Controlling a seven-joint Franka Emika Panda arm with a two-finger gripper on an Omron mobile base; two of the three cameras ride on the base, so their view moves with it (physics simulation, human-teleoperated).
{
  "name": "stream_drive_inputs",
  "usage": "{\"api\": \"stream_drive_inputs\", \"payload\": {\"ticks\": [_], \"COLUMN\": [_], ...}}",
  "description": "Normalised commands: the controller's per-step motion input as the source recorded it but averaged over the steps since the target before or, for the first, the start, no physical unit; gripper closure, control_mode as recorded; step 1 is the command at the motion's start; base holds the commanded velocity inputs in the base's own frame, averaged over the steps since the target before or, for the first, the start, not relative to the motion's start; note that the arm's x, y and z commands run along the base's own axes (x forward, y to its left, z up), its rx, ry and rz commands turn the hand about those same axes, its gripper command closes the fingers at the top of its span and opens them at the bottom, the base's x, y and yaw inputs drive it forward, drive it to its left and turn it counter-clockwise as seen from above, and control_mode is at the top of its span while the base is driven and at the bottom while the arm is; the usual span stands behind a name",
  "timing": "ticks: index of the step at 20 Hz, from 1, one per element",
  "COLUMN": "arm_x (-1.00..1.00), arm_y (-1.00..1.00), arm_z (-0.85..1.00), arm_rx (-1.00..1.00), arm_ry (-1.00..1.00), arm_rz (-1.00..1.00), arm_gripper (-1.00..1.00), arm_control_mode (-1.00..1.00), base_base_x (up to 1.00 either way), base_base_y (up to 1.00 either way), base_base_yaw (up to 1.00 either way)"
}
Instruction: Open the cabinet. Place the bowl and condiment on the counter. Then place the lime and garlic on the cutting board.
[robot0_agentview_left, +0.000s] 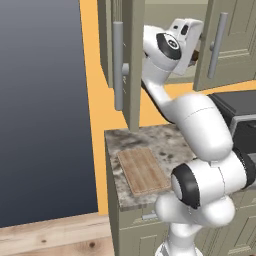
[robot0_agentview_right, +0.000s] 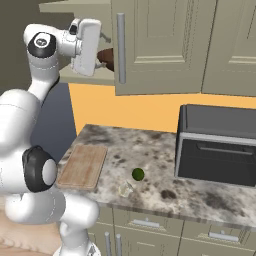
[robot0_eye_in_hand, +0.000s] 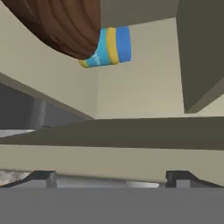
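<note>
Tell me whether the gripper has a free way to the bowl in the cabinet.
Probably yes. The cabinet door stands open, the open gripper is at the shelf, and the bowl lies just ahead with nothing between; the condiment sits behind it.

A black boxy appliance (robot0_agentview_right: 218, 145) is sitting toward the right end of the tabletop (robot0_agentview_right: 165, 145), its back against the orange wall (robot0_agentview_right: 130, 111), its front panel facing outward with a pale strip running along the top edge. The same appliance (robot0_agentview_left: 240, 117) is showing at the right edge of the left base view. A large dark grey panel (robot0_agentview_left: 42, 105) is standing to the left of the orange wall strip. Light wooden flooring (robot0_agentview_left: 50, 235) is lying along the bottom left, below that panel.
</note>
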Motion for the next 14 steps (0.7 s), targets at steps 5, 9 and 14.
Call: {"api": "stream_drive_inputs", "payload": {"ticks": [5, 9, 14], "arm_x": [0.28, 0.74, 0.35], "arm_y": [0.00, 0.00, -0.28], "arm_z": [0.00, 0.00, 0.00], "arm_rx": [-0.03, -0.02, 0.00], "arm_ry": [0.01, 0.00, 0.00], "arm_rz": [-0.13, -0.07, -0.12], "arm_gripper": [-1.00, -1.00, -1.00], "arm_control_mode": [-1.00, -1.00, -1.00], "base_base_x": [0.00, 0.00, 0.00], "base_base_y": [0.00, 0.00, 0.00], "base_base_yaw": [0.00, 0.00, 0.00]}}
